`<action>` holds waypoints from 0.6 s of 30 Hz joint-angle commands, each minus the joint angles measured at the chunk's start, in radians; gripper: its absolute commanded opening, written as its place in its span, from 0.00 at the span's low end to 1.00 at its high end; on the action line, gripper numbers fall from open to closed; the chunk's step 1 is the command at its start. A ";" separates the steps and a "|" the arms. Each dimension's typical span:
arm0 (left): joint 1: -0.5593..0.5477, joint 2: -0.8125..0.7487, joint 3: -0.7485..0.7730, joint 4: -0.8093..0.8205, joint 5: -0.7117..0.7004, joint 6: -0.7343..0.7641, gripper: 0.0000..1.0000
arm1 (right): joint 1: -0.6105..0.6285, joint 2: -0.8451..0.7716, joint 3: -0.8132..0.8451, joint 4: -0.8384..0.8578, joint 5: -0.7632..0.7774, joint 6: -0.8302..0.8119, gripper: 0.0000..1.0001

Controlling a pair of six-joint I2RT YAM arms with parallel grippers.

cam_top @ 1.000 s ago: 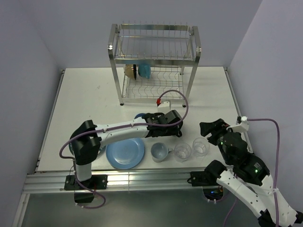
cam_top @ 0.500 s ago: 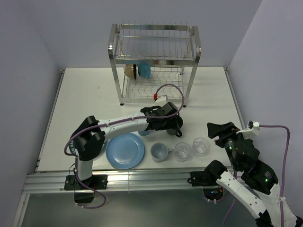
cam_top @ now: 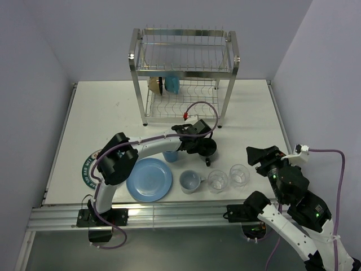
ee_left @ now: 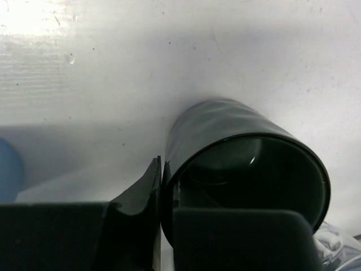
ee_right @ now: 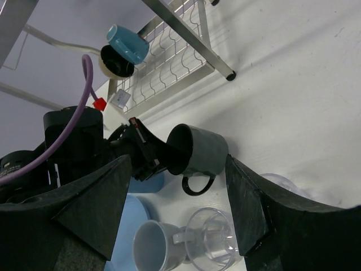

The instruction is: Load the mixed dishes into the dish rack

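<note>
Dark mug (ee_left: 242, 141), rim wall between the clamped left fingers (ee_left: 141, 192); right fingers (ee_right: 93, 212) apart, empty.

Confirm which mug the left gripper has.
The dark mug, standing upright with its rim pinched by the left gripper. The pale blue mug stands upright, untouched, beside the blue plate.

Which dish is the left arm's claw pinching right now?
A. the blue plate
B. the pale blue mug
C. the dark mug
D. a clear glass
C: in the left wrist view the left gripper is closed on the dark mug, one finger inside its rim and one outside.
</note>
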 commanded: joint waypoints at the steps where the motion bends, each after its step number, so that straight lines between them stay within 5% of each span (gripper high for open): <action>1: 0.011 -0.051 0.023 0.054 0.012 0.031 0.00 | -0.004 0.017 0.033 -0.005 0.000 -0.007 0.75; 6: 0.037 -0.148 0.036 0.069 0.050 0.093 0.00 | -0.002 0.086 0.043 0.043 -0.147 -0.042 0.76; 18: 0.145 -0.691 -0.553 0.906 0.492 -0.128 0.00 | -0.004 0.137 -0.076 0.431 -0.665 -0.032 0.77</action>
